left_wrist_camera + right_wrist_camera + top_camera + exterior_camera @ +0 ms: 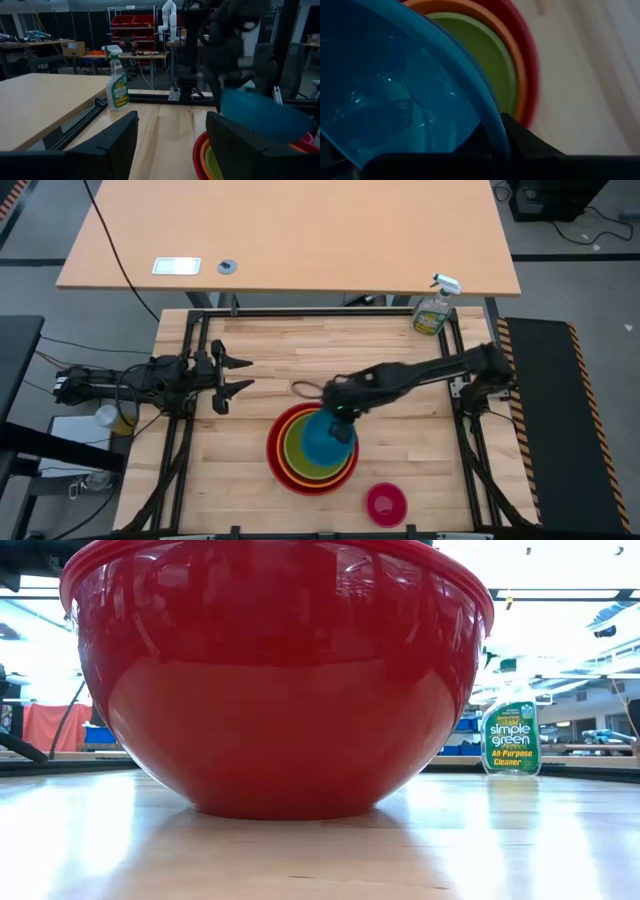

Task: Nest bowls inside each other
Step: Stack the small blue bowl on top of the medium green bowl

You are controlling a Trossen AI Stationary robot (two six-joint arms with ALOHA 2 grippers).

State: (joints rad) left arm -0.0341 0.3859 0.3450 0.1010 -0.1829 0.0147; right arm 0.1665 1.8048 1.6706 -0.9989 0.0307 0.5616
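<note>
High view shows the right claw (341, 412) gripping the blue bowl (328, 438) over the green (300, 450), orange (287, 442) and red (274, 448) stack mid-bench, pink bowl (386, 503) waiting near, left claw (238, 375) open.

Overhead and tabletop cameras share the red bowl (275, 450).

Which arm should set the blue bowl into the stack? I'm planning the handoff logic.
Right. Its gripper is shut on the blue bowl, tilted above the green bowl in the stack. The left gripper waits open, off to the side.
</note>
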